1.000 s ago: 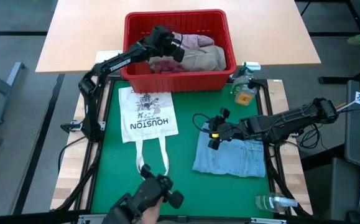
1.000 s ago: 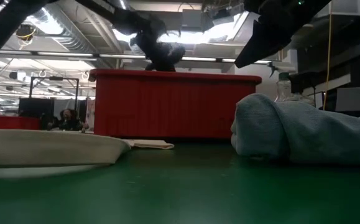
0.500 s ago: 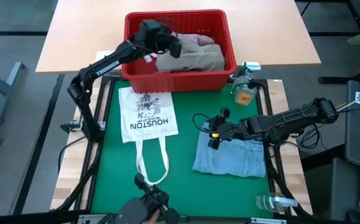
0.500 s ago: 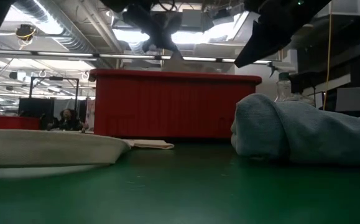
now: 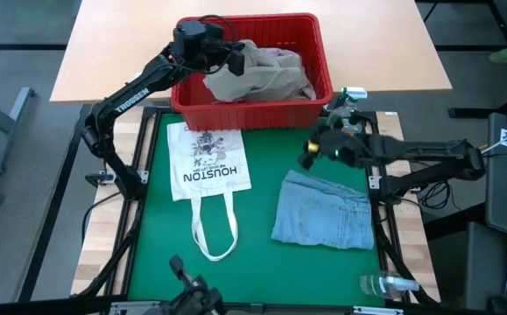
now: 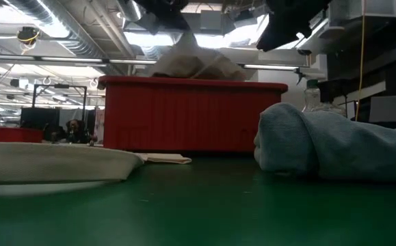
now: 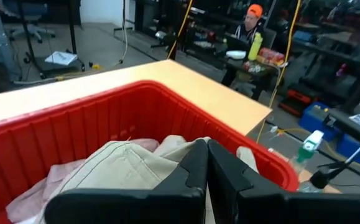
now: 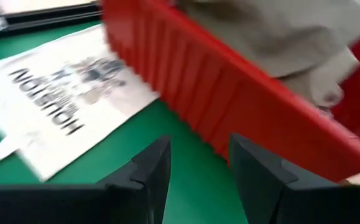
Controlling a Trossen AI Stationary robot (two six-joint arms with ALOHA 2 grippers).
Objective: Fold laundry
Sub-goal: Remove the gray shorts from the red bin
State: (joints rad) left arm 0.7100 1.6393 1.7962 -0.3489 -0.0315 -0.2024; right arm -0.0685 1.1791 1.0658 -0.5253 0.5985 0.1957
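Note:
A tan cloth [image 5: 257, 74] rises in a peak out of the red basket [image 5: 253, 114] at the table's far side. My left gripper [image 5: 235, 59] is shut on it, above the basket's left half. The peak also shows over the basket rim in the low view [image 6: 191, 61]. A pink garment [image 5: 281, 57] lies in the basket under the tan cloth. Folded light blue jeans [image 5: 323, 210] rest flat on the green mat. My right gripper [image 5: 310, 153] hangs open above the mat, just in front of the basket's right front, with nothing between its fingers [image 8: 198, 168]. My left gripper pinches a bunched fold of the tan cloth [image 7: 173, 152] between its two shut fingers. The fingers come almost level from the table's left, slanting a little down. The cloth is drawn up to the fingers and hangs below them, its lower part resting in the basket.
A white printed tote bag [image 5: 207, 162] lies flat on the mat's left half, handles toward the near edge. One spray bottle [image 5: 345, 114] stands by the basket's right front corner, another [image 5: 384, 284] lies near the right front. People sit in the room behind.
My left gripper, still shut, has risen out of the basket and drawn back toward the table's left, pulling the tan cloth up into a peak above the rim. My right gripper, still open, has left the jeans and moved up toward the far edge, close to the basket.

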